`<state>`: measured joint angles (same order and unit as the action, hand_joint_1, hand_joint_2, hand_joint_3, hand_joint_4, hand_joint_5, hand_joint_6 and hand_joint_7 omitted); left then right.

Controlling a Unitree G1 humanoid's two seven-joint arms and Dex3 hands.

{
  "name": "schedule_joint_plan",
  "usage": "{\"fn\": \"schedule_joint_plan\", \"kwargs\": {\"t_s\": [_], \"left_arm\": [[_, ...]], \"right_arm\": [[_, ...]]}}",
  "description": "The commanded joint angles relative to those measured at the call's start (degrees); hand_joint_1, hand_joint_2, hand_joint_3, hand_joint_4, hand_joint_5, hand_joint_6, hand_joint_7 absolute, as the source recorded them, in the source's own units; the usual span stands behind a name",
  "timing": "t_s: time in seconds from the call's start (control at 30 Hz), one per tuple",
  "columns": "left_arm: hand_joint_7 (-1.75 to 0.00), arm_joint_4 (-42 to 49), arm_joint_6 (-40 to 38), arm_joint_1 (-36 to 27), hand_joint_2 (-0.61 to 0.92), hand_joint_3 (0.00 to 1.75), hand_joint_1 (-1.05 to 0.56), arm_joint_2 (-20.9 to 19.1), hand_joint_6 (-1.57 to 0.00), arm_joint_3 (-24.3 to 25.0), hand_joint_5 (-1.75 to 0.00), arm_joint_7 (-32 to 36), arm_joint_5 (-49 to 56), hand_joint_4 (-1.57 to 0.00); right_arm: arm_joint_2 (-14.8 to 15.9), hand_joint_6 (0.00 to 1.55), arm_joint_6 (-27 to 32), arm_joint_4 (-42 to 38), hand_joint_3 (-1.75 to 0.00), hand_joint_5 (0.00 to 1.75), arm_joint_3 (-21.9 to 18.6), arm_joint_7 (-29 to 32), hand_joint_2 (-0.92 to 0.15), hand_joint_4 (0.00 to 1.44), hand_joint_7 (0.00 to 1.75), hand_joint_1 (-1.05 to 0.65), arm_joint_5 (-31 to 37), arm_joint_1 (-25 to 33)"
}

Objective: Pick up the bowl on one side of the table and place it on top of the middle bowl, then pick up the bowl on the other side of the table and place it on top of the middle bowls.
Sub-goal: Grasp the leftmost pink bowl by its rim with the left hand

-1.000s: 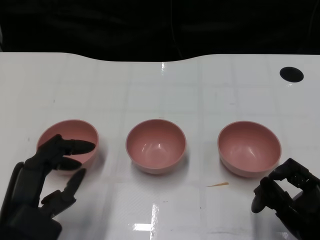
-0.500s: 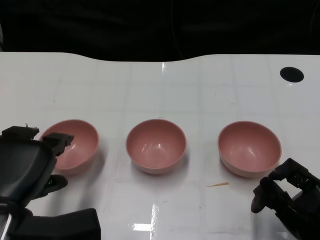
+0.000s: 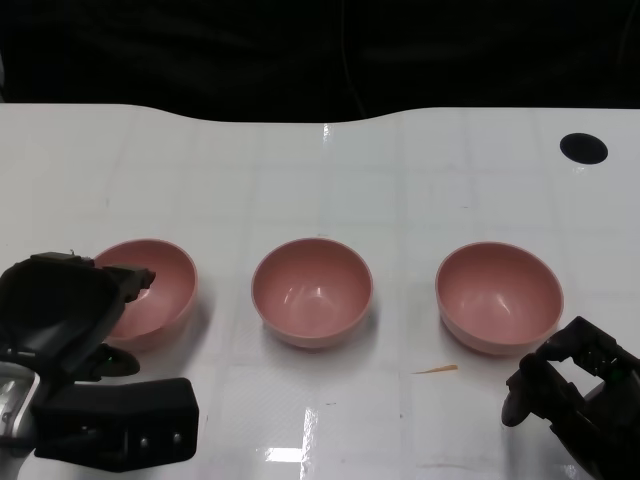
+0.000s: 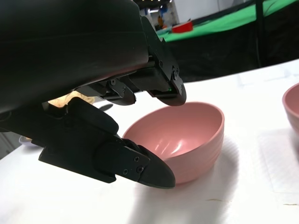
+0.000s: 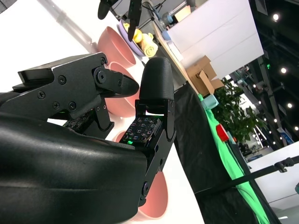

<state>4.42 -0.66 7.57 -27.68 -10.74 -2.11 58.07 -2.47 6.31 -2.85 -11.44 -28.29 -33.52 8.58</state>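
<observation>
Since a second ago, our left hand (image 3: 70, 310) has turned onto the left bowl (image 3: 155, 290) at nine o'clock, fingers apart around its rim, not clamping. Our right hand (image 3: 565, 385) stays curled, empty, beside the right bowl (image 3: 498, 296).

Left hand (image 3: 75, 320) turned over and closed in on the lower-left bowl (image 3: 160, 290); fingers (image 4: 140, 168) now bracketed its near rim, no confirmed contact.

You have three pink bowls on the white table (image 3: 300, 170) — the left bowl (image 3: 160, 285), the middle bowl (image 3: 312, 290) and the right bowl (image 3: 498, 295) — plus one black round hole (image 3: 583, 148) and one small tan sliver (image 3: 437, 369).
</observation>
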Motion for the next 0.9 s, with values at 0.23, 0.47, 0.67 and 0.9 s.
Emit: {"fn": "schedule_joint_plan", "kwargs": {"t_s": [0.23,0.47,0.67,0.9], "left_arm": [[0.0,7.3,-0.28,4.62,0.92,0.07,-0.73,-0.16,-0.57,-3.74,-0.01,1.49,-2.9,-0.5],[0.0,13.67,0.93,7.77,0.92,0.06,-0.71,0.43,-0.57,-5.8,-0.01,4.1,-5.04,-0.51],[-0.01,20.82,1.77,11.26,0.92,0.07,-0.69,1.38,-0.58,-7.78,-0.01,6.1,-6.56,-0.52],[0.0,26.98,2.84,14.72,0.92,0.09,-0.69,2.28,-0.58,-9.9,-0.01,7.32,-8.11,-0.52]], "right_arm": [[0.66,0.91,0.16,0.89,-0.6,1.43,-0.25,0.62,-0.77,0.93,1.08,-0.1,-0.24,0.4],[0.88,0.91,0.57,0.72,-0.59,1.42,-0.38,0.51,-0.77,0.93,1.06,-0.1,-0.48,0.3],[0.62,0.91,0.24,0.54,-0.57,1.41,-0.45,0.25,-0.79,0.93,1.05,-0.09,-0.47,0.25],[0.57,0.92,-0.11,0.45,-0.57,1.41,-0.34,0.3,-0.79,0.94,1.05,-0.1,-0.1,0.21]]}}
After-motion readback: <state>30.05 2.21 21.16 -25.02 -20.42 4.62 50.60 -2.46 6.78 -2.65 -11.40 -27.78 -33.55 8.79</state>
